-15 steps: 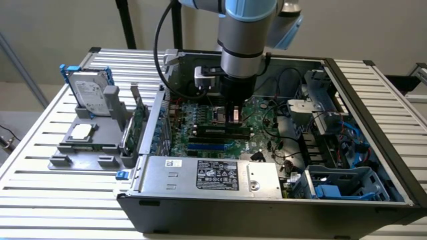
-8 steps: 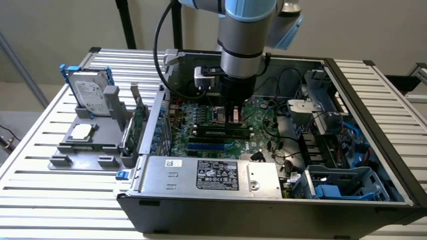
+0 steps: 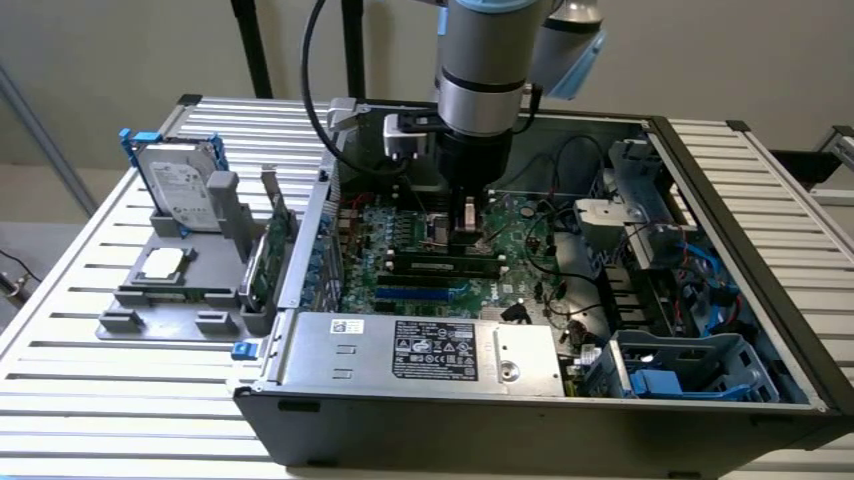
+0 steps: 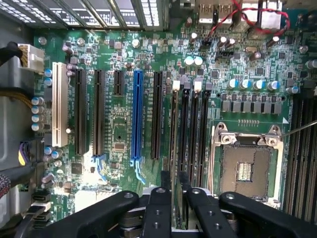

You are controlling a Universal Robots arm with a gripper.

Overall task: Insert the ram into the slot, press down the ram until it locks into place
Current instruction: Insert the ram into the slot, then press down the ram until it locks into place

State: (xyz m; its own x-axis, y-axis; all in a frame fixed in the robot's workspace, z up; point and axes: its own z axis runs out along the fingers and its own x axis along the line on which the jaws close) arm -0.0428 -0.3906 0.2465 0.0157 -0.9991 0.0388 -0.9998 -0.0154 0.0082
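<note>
Green ram (image 3: 447, 266) seated edge-on in its slot (image 4: 174, 134), aligned with the socket.
Gripper (image 4: 173, 184) straddles it, fingers parted, not clamping.

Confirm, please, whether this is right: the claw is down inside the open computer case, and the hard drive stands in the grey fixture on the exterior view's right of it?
Not quite: the exterior view shows the hard drive standing in the grey fixture on the exterior view's left of the computer case. The claw is indeed down inside the open case.
</note>
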